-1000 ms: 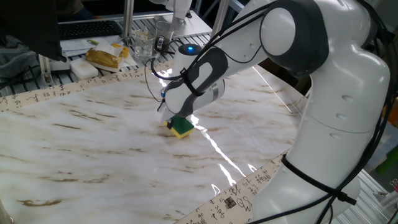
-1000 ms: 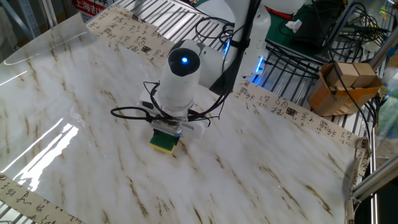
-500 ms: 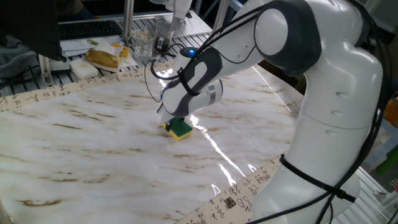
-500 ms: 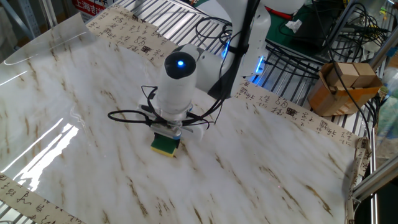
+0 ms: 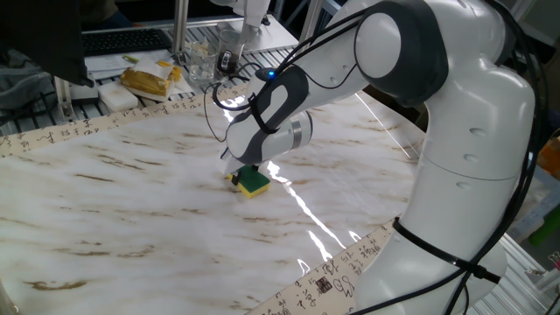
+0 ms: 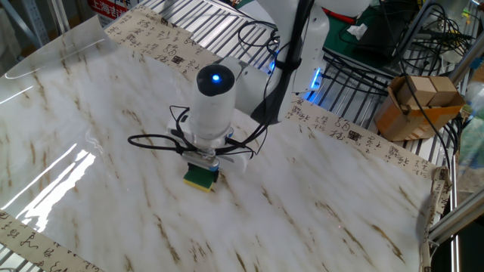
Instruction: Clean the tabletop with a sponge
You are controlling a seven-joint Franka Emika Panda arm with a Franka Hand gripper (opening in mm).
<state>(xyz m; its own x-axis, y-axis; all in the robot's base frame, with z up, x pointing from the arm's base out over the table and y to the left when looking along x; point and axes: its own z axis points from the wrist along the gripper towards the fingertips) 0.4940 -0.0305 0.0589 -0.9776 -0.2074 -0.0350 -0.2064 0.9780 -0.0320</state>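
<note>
Sponge (image 5: pixel 253 182) (image 6: pixel 201 177): small rectangular block, dark green scouring top over yellow foam, lying flat on the glossy white marble-look counter (image 5: pixel 131 219) (image 6: pixel 318 196) with brown streaks, roughly mid-surface. Yellow layer touches the counter; green face up.

White Franka arm's two-finger gripper (image 5: pixel 248 171) (image 6: pixel 203 160) points straight down onto the sponge. Jaws clenched on the sponge at its upper part; in the other fixed view the block sits directly under the wrist, partly hidden by it. Black cables loop around the wrist (image 6: pixel 208 121) on both sides. Blue indicator light (image 6: pixel 215 75) lit on top of the wrist housing.

Beige border strip printed with dark characters (image 5: pixel 87 129) (image 6: pixel 355 138) edges the counter; a second stretch runs along the near edge by the robot's base (image 5: pixel 337 273).

Beyond the far border: yellowish bag (image 5: pixel 150 80) on a slatted metal rack, clear glass vessel (image 5: pixel 200 61) just beside it, dark keyboard (image 5: pixel 122 41) behind. In the other fixed view, brown cardboard box (image 6: pixel 416 102) well apart from the sponge, off the counter.

Bright glare streaks cross the counter near the sponge (image 5: pixel 302 206).
</note>
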